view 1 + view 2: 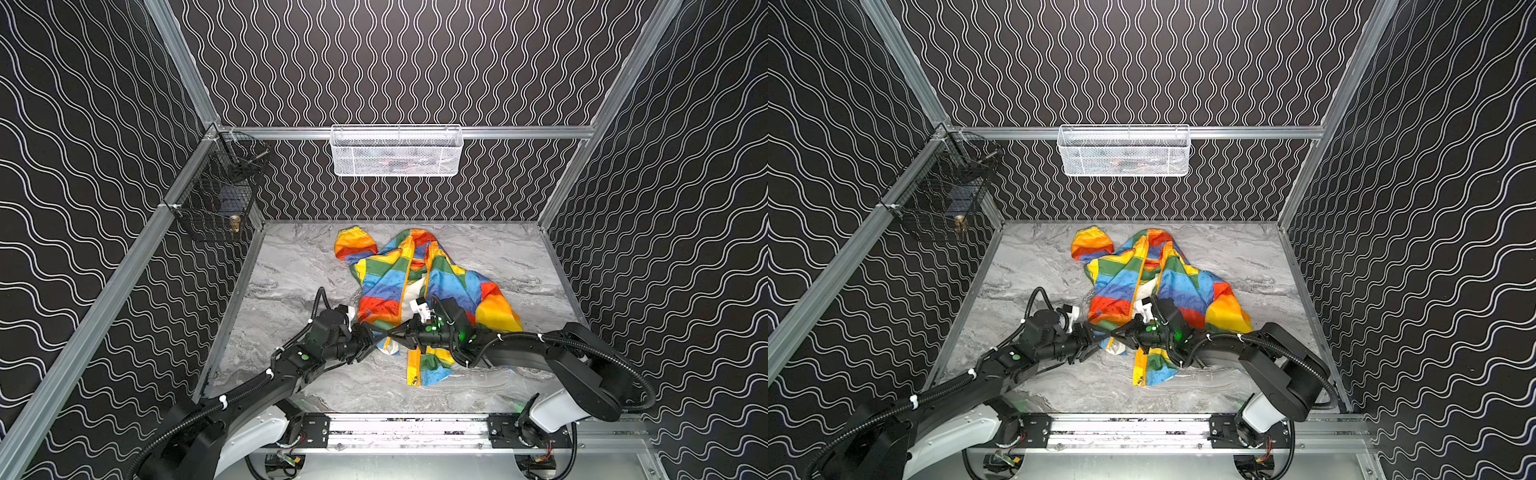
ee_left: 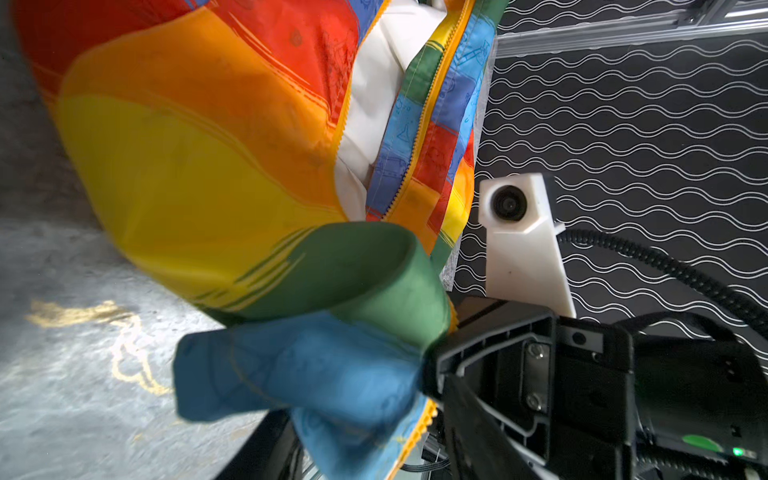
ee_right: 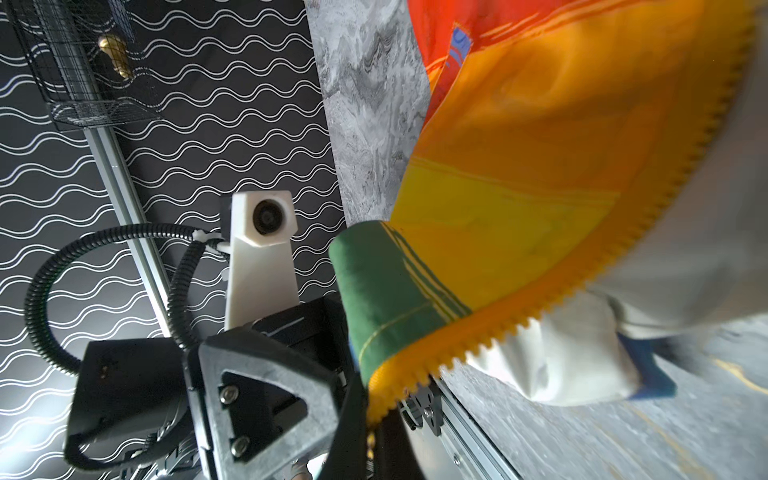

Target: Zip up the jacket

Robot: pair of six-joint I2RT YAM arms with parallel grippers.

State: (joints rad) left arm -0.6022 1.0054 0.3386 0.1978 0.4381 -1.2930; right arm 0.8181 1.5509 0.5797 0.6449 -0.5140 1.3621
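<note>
Rainbow-striped hooded jacket point(image 1: 419, 274), front open, lies crumpled on the counter point(image 1: 291, 270) from mid-back toward the near edge. The right hand point(image 1: 395, 335) is pressed together on its lower front edge, at the orange zipper teeth point(image 3: 540, 309). The left hand point(image 1: 380, 335) meets it tip to tip; its grip cannot be told.

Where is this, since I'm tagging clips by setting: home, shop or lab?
Probably a lab robot cell, not a home: an aluminium frame with patterned black walls, two robot arms on a rail, and one jacket on a marble-look table.
</note>
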